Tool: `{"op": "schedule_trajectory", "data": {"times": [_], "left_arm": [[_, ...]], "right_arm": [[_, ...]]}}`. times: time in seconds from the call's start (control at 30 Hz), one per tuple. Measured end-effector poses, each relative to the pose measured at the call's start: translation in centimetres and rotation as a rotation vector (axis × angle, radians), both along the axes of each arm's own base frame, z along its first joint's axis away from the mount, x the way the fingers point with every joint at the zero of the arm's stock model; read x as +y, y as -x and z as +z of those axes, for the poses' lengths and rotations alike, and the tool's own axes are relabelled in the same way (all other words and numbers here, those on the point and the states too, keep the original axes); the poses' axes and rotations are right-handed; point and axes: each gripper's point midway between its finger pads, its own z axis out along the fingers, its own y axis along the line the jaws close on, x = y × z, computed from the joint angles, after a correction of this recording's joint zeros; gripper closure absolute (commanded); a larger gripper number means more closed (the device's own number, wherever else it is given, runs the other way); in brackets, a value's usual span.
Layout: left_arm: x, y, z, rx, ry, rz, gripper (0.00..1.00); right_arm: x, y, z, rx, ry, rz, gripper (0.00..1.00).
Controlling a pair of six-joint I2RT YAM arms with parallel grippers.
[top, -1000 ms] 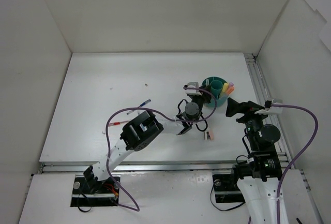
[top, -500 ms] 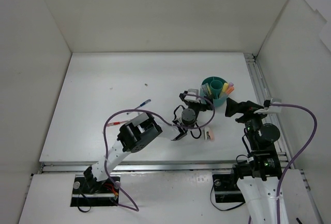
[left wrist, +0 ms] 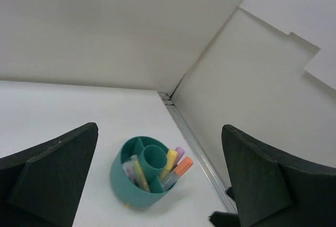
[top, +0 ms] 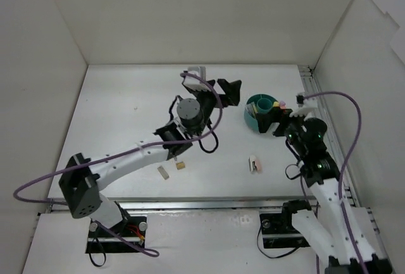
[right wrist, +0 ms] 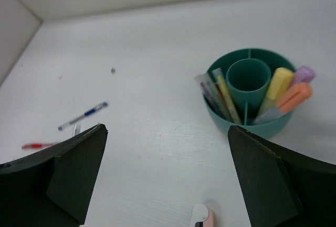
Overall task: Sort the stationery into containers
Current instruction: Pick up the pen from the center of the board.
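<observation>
Left gripper point(top: 229, 92) was spread, empty, left of the teal organiser point(top: 252, 119) at far right. Right gripper point(top: 273, 123) was spread, empty, beside its right. Pink-white eraser point(top: 254, 164) lay nearer.

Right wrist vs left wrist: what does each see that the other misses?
Right wrist only: a blue pen, a red pen and an eraser at the bottom edge, all lying on the table. Left wrist only: the rail along the table's edge. Both: the teal organiser with yellow, orange and purple markers standing in it.
</observation>
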Motion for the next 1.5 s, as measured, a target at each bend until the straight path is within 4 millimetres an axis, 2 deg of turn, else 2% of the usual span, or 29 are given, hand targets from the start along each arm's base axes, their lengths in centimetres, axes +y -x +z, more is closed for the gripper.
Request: {"op": "schedule_trajectory", "data": {"times": [0.03, 0.1, 0.13, 0.2, 0.3, 0.37, 0.43, 0.5, 0.6, 0.7, 0.83, 0.9, 1.0, 1.13, 1.17, 1.2, 1.23, 1.3, 1.33, 1.5], "left_arm": [[1.6, -0.2, 1.2, 0.031, -0.004, 0.015, 0.00], [5.0, 0.0, 1.0, 0.101, -0.031, 0.068, 0.00], [7.2, 0.3, 0.1, 0.143, -0.051, 0.108, 0.00], [11.3, 1.2, -3.2, 0.245, -0.122, 0.190, 0.00], [17.6, 3.1, -8.5, 0.408, -0.212, 0.311, 0.00], [22.1, 4.5, -11.1, 0.502, -0.237, 0.399, 0.00], [26.4, 6.2, -12.8, 0.579, -0.226, 0.498, 0.00], [29.7, 7.7, -13.9, 0.631, -0.193, 0.580, 0.00], [33.0, 10.0, -15.5, 0.685, -0.162, 0.656, 0.00], [35.0, 11.6, -16.8, 0.719, -0.148, 0.706, 0.00], [37.0, 13.2, -17.3, 0.734, -0.123, 0.757, 0.00], [37.5, 13.6, -17.5, 0.734, -0.115, 0.771, 0.00], [38.0, 14.0, -18.1, 0.741, -0.118, 0.783, 0.00], [38.2, 14.2, -19.0, 0.759, -0.134, 0.794, 0.00], [38.2, 14.2, -19.1, 0.762, -0.137, 0.794, 0.00], [38.2, 14.2, -19.2, 0.764, -0.139, 0.795, 0.00], [38.2, 14.2, -19.3, 0.766, -0.142, 0.795, 0.00], [38.2, 14.2, -19.5, 0.770, -0.145, 0.795, 0.00], [38.2, 14.2, -19.6, 0.772, -0.148, 0.795, 0.00], [38.2, 14.2, -19.7, 0.775, -0.149, 0.794, 0.00]], "right_arm": [[1.4, -0.6, -0.5, 0.035, 0.008, 0.048, 0.02], [4.4, -1.9, -2.5, 0.120, 0.055, 0.128, 0.02], [6.0, -2.2, -3.5, 0.153, 0.083, 0.166, 0.02], [9.6, -2.6, -5.7, 0.218, 0.164, 0.245, 0.02], [14.8, -3.3, -7.6, 0.270, 0.285, 0.333, 0.02], [18.2, -4.2, -8.6, 0.287, 0.341, 0.374, 0.02], [21.5, -5.1, -10.2, 0.312, 0.381, 0.403, 0.02], [24.4, -5.9, -12.3, 0.344, 0.416, 0.427, 0.02], [27.9, -6.8, -15.2, 0.385, 0.464, 0.439, 0.02], [30.7, -7.3, -18.0, 0.413, 0.501, 0.437, 0.02], [33.7, -7.8, -20.5, 0.422, 0.524, 0.419, 0.02], [34.6, -7.8, -21.6, 0.429, 0.533, 0.410, 0.02], [34.8, -8.1, -22.8, 0.440, 0.542, 0.386, 0.04], [34.1, -8.1, -23.9, 0.462, 0.562, 0.356, 0.18], [34.1, -8.1, -23.9, 0.464, 0.564, 0.354, 0.26], [34.1, -8.1, -23.9, 0.462, 0.565, 0.350, 0.29], [34.2, -8.1, -23.9, 0.461, 0.563, 0.345, 0.39], [34.1, -7.7, -24.2, 0.466, 0.567, 0.347, 0.46], [34.1, -7.5, -24.4, 0.471, 0.569, 0.348, 0.54], [34.4, -6.8, -24.8, 0.476, 0.530, 0.357, 0.73]]}}
